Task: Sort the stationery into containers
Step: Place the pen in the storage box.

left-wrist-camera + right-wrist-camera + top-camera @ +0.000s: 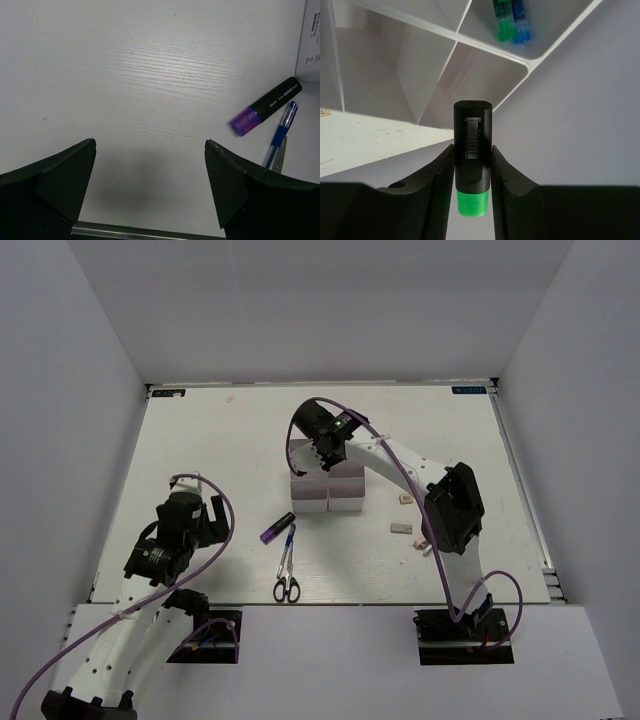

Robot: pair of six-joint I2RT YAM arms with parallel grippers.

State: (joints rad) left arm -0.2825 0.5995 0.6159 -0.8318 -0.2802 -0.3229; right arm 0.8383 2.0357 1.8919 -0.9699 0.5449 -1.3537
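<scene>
Holding a green marker (472, 135) clenched between its jaws, the right gripper (472, 151) hangs over the bins (490, 50) at the centre of the top view. In the right wrist view the marker lies along the fingers, with its green cap toward the camera and its black end pointing at the bins.

Two stored markers (510, 20), one green and one blue, lie in the compartment at the upper right of that view. The held marker points lower, toward the corner where the dividers meet, so it is not lined up with that compartment. Letting go here would likely put it in the neighbouring compartment. It could also strike a wall edge and tip over the rim onto the table (200, 440). A steep drop could leave it propped up on end instead of lying flat, since the compartments look about as long as a marker.

The left gripper (150, 145) has its jaws spread wide with nothing between them, well above bare table at the lower left of the top view. At the right of the left wrist view, the purple marker (265, 107) lies just beside the pen (280, 135); I cannot tell whether they touch. A careless grab there could catch both, or send the round marker rolling away.
</scene>
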